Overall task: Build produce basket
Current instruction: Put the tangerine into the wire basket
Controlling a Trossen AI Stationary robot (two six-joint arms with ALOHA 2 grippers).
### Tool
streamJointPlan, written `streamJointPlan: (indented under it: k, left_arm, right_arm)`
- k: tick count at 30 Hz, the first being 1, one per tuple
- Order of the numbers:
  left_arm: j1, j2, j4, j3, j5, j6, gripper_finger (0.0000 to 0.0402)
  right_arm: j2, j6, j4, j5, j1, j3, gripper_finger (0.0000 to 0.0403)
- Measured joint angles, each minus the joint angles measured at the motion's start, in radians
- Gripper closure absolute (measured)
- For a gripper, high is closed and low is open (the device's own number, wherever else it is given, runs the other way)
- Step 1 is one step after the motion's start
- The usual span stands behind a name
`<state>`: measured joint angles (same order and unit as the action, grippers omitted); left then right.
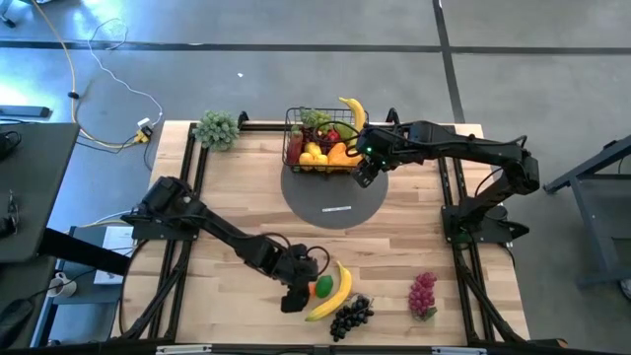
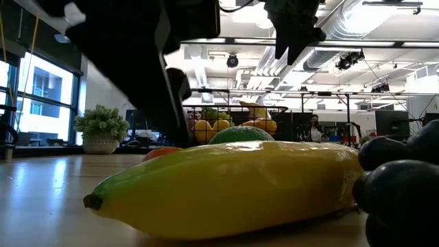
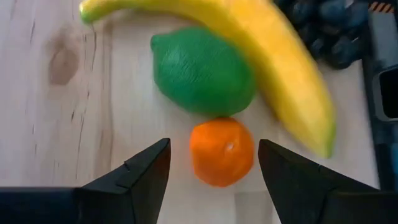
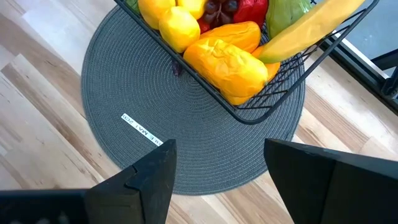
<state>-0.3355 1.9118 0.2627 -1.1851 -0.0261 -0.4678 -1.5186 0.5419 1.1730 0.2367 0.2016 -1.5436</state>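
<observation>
At the tabletop's [image 1: 227, 212] six o'clock edge, the left gripper [image 3: 211, 165] has its jaws partly open, empty, straddling the orange [image 3: 222, 151]. Descend squarely and close gently, clear of the lime [image 3: 202, 71] and banana [image 3: 273, 68]. The right gripper [image 4: 217, 168] waits open and empty by the basket [image 4: 283, 81].

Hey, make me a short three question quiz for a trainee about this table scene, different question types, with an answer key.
1. True or false: the left tool stands open with the small orange between its fingers.
2. Multiple choice: the basket rests on A) bare wood, B) the grey round mat, C) the floor.
3. Fill in: the green lime lies against the yellow ____, beside the orange.

Key
1. True; the fingers are not yet closed on it.
2. B. The right tool hovers open over the mat, next to the basket.
3. banana.
</observation>
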Motion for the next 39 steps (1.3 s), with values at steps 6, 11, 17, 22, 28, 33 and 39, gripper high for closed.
streamJointPlan:
  k: [6, 11, 17, 22, 28, 33, 39]
  left_arm:
    - [-0.002, 0.028, -0.013, 0.0, 0.036, -0.001, 0.017]
    - [-0.002, 0.028, -0.028, 0.0, 0.019, 0.0, 0.017]
    - [-0.001, 0.043, -0.035, 0.0, 0.015, 0.0, 0.017]
    - [-0.005, 0.084, -0.053, -0.001, 0.064, 0.0, 0.017]
    - [-0.013, 0.095, -0.063, -0.003, 0.016, -0.003, 0.017]
    - [-0.013, 0.096, -0.055, -0.002, -0.001, 0.0, 0.0197]
    - [-0.006, 0.081, -0.012, -0.001, -0.003, -0.012, 0.029]
  right_arm:
    - [0.0, 0.0, 0.009, 0.0, 0.0, 0.0, 0.0178]
    - [0.0, 0.0, 0.015, 0.0, 0.0, 0.0, 0.0178]
    - [0.0, 0.0, 0.02, 0.0, 0.0, 0.0, 0.0178]
    - [0.0, 0.0, 0.025, 0.0, 0.0, 0.0, 0.0178]
    - [-0.001, 0.0, 0.043, 0.0, 0.0, 0.0, 0.0178]
    - [-0.001, 0.0, 0.043, 0.0, 0.0, 0.0, 0.0178]
    - [-0.001, 0.001, 0.043, 0.001, 0.0, 0.0, 0.0178]
